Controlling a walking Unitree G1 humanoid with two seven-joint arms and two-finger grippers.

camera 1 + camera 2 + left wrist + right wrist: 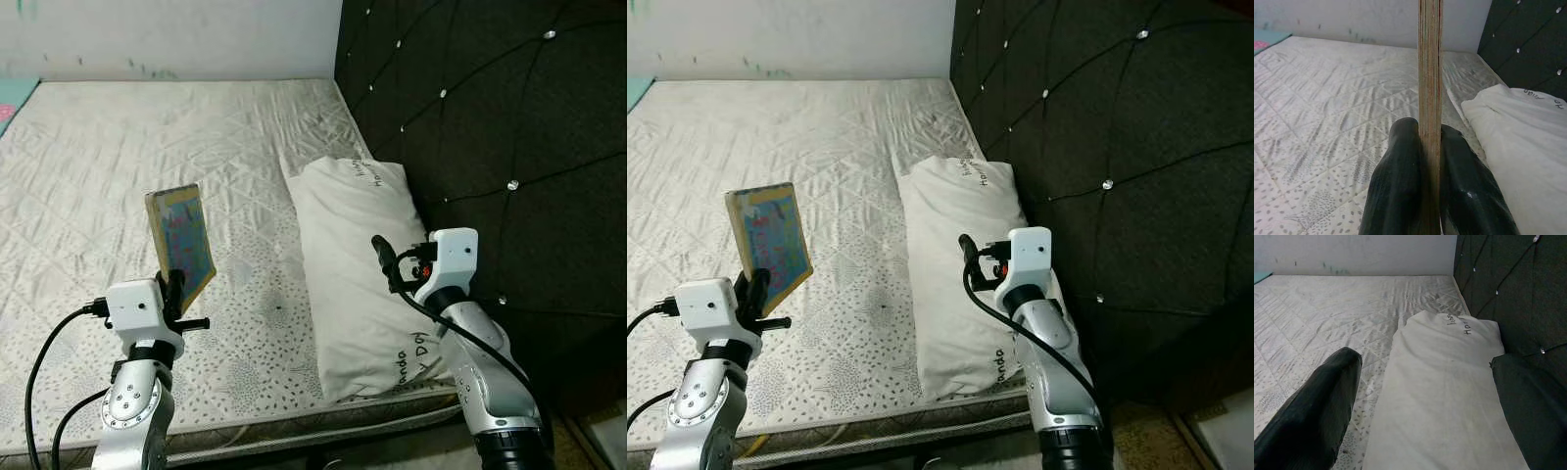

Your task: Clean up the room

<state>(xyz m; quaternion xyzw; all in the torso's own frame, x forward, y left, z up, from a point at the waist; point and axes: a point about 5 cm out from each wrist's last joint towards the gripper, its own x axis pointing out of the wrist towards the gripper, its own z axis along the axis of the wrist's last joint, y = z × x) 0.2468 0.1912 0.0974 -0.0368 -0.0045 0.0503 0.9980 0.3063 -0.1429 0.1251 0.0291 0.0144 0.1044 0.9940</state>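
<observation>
Left gripper [174, 286] raised over the near part of the bed, fingers [1400, 181] pressed together on the lower edge of one book [181, 243] — thin, colourful cover, held upright and tilted slightly, clear of the bedding. In the left wrist view the book's page edge stands vertical between the two black fingers.

Right gripper [384, 257] hovers above the near half of the pillow [358, 274], fingers [1312, 416] spread wide, nothing between them; not touching the pillow as far as can be judged.

Surroundings: one white pillow, lengthwise against the headboard [509, 137], printed lettering at both ends, too small to read. Headboard is dark, tufted, with shiny studs, along the robot's right. Nothing lies between the book and the pillow — only bare mattress.

Surface: one mattress [147, 157] with a pale quilted cover, diamond stitching and a speckled print, some wrinkles. Pale wall [176, 34] at the far end. A turquoise patch [12, 98] at the far left edge, unidentifiable.

Count: book 1, pillow 1, grippers 2.
</observation>
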